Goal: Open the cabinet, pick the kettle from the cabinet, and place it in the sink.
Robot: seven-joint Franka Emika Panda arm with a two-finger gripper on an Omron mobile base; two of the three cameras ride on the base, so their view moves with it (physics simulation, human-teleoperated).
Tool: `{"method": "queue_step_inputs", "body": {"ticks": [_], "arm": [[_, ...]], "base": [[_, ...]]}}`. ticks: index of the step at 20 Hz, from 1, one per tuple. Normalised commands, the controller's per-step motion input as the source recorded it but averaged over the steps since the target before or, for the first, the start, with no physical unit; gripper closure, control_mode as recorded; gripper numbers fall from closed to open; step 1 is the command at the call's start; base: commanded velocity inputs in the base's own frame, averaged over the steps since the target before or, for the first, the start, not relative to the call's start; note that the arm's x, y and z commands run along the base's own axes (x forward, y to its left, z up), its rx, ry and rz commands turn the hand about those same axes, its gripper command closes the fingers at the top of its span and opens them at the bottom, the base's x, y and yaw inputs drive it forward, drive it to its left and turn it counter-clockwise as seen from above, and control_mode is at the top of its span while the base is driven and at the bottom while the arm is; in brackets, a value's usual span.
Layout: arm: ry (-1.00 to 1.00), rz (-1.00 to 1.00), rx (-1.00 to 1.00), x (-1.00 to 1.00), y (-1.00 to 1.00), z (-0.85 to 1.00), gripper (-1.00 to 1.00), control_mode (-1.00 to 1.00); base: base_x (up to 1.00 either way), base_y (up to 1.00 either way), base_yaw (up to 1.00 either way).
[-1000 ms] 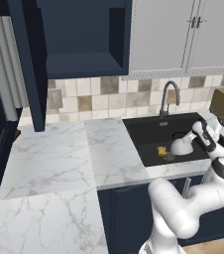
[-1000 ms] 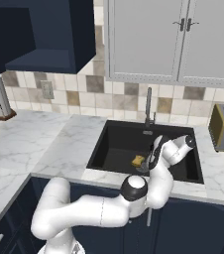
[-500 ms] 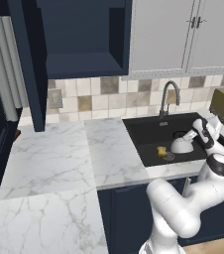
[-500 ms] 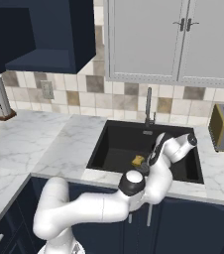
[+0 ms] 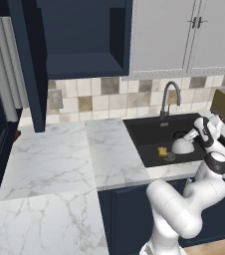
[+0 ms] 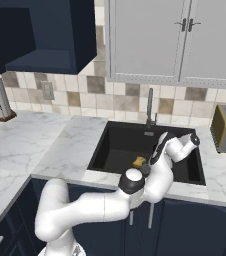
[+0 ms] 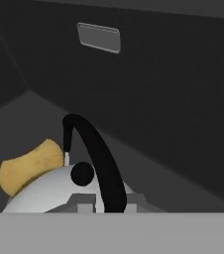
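Directly below gripper (image 5: 198, 133): kettle (image 5: 182, 146), black arched handle pinched between nearly shut jaws. Kettle noted low inside sink (image 5: 145, 150), toward right-front part of basin, base apparently at or near floor. Yellow sponge (image 5: 162, 151) observed just beside kettle, left side. Faucet (image 5: 167, 94) at rear edge. Release judged imminent.

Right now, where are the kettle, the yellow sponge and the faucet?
kettle (image 5: 182, 146), left base view, its silver dome.
yellow sponge (image 7: 27, 167), hand view, its top face.
faucet (image 6: 150, 103), right base view, its upright steel neck.
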Motion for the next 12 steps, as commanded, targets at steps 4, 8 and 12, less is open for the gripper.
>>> {"method": "queue_step_inputs", "body": {"ticks": [4,8,12], "arm": [[0.00,0.00,-0.02,-0.14,0.34,-0.39,1.00,-1.00],[0.00,0.00,-0.01,-0.16,0.39,-0.41,1.00,-1.00],[0.00,0.00,0.00,-0.10,0.34,-0.40,1.00,-1.00]], "base": [[0.00,0.00,0.00],[0.00,0.00,0.00],[0.00,0.00,0.00]]}}
